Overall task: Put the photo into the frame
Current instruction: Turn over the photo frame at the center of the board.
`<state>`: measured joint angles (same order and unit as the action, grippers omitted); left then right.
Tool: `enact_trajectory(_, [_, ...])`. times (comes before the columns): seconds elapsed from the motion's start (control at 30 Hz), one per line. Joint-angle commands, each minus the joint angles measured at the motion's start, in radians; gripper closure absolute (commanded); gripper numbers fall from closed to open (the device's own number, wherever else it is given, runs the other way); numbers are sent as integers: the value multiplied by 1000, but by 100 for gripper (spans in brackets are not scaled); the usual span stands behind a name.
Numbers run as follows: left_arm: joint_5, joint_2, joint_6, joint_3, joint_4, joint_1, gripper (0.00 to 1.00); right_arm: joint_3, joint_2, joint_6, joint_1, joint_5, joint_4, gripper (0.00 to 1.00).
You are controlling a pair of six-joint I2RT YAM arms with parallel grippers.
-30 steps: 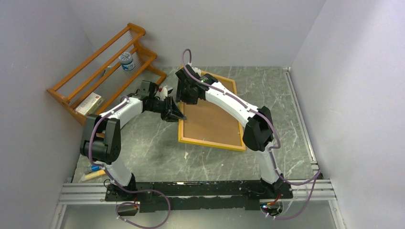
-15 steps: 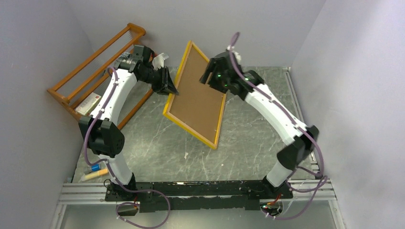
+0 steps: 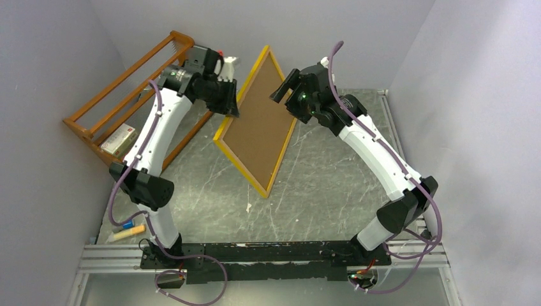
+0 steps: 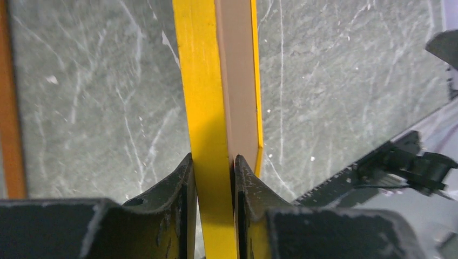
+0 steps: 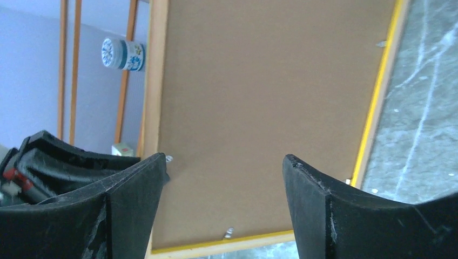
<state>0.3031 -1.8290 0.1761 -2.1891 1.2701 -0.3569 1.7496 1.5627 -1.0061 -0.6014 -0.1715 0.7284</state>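
Top external view, left to right: wooden rack (image 3: 127, 95); left gripper (image 3: 229, 109) pinched on the yellow rim of the frame (image 3: 241, 168), which is tilted steeply over the table (image 3: 332, 191), hardboard back (image 3: 265, 108) facing the right gripper (image 3: 282, 88), whose jaws are wide and empty. Judged stiff, light, unwieldy; hold by rims. Rack crowds the left side. No photo visible.

One frame (image 4: 202, 81), one rack (image 3: 121, 76), apparently one jar (image 5: 123, 54).
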Motion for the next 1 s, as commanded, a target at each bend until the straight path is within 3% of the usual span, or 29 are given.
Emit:
enact_trajectory(0.0, [-258, 88, -213, -33, -35, -147, 97, 92, 47, -7, 1, 84, -36, 17])
enact_trajectory(0.17, [-345, 96, -196, -57, -5, -246, 97, 167, 97, -7, 2, 95, 8, 15])
enact_trajectory(0.4, [-233, 108, -137, -65, 4, -327, 92, 152, 69, -54, 12, 83, 49, 15])
enact_trajectory(0.63, [-57, 157, -108, 33, -45, -342, 64, 2, -35, -126, 40, 84, 70, 19])
enact_trajectory(0.97, [391, 223, -22, 171, -224, -342, 31, -86, -131, -130, 84, 106, 112, 21])
